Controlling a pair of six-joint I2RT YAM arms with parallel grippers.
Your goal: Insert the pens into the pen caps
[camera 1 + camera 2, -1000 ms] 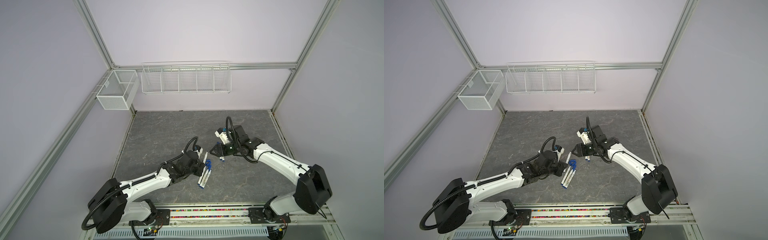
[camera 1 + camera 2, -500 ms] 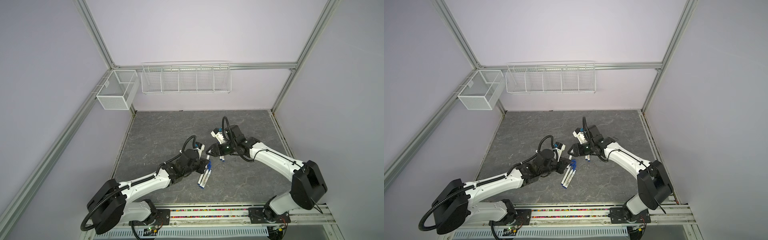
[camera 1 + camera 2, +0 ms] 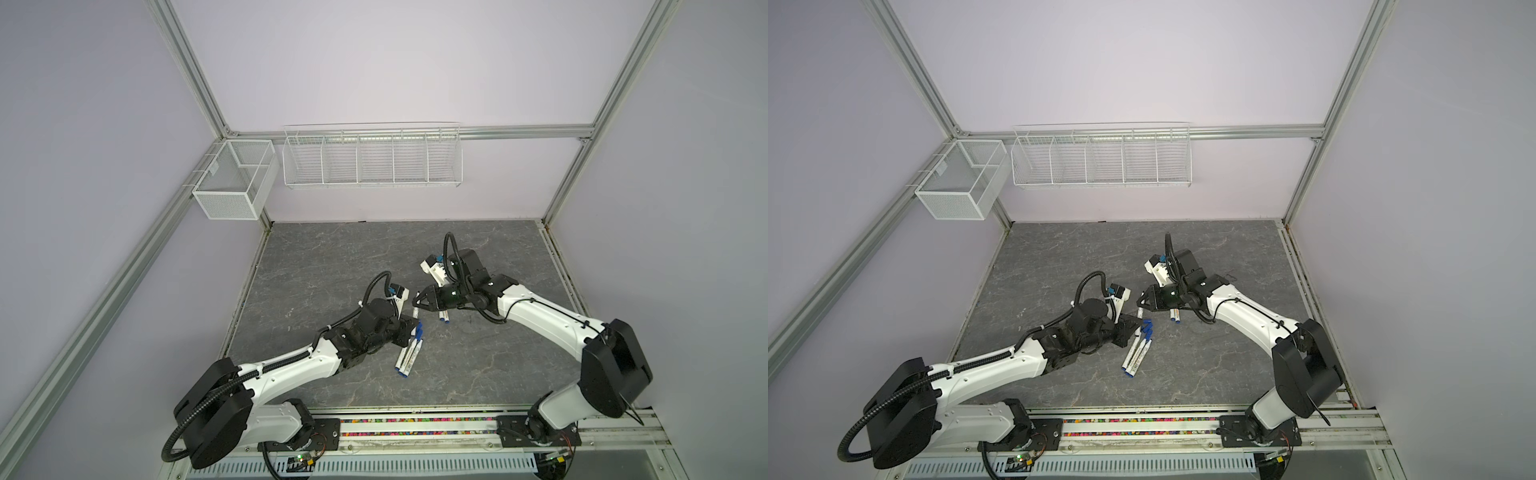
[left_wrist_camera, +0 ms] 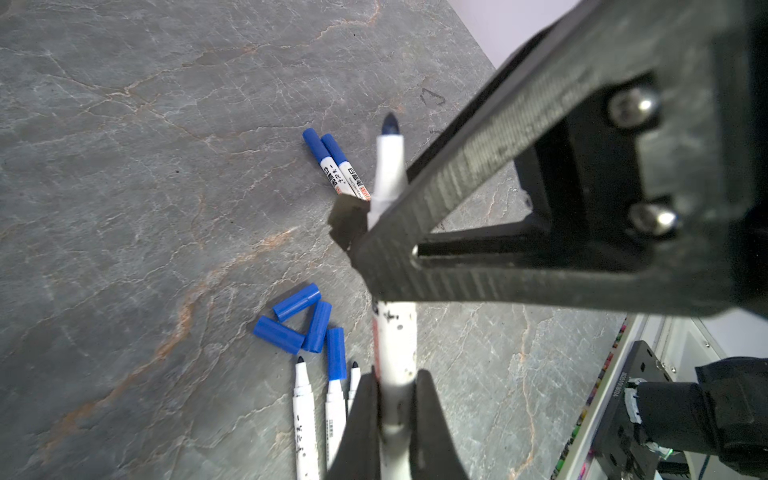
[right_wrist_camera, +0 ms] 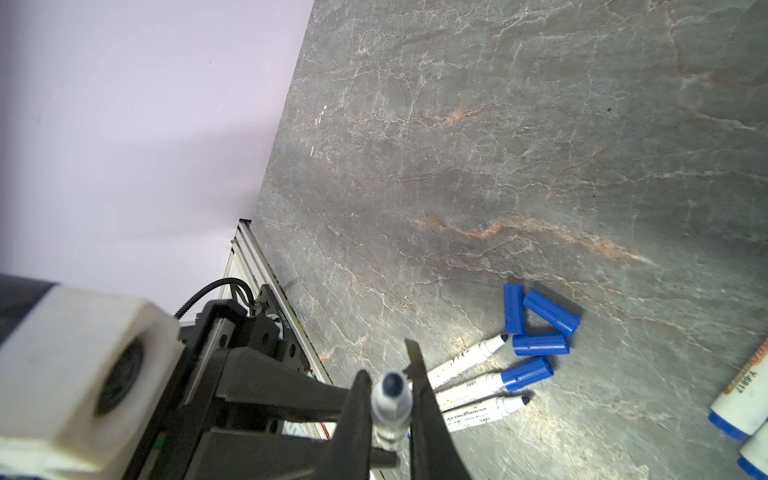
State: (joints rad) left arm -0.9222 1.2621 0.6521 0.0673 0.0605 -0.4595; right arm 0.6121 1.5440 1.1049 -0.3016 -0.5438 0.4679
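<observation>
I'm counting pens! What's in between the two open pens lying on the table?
Another pen, wearing its blue cap, lies between the open pens, side by side with them. The right wrist view shows this clearly.

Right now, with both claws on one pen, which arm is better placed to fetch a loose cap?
Probably the left. The left gripper and right gripper are both shut on the pen, but the left sits right beside the loose caps; the right is slightly farther off.
</observation>
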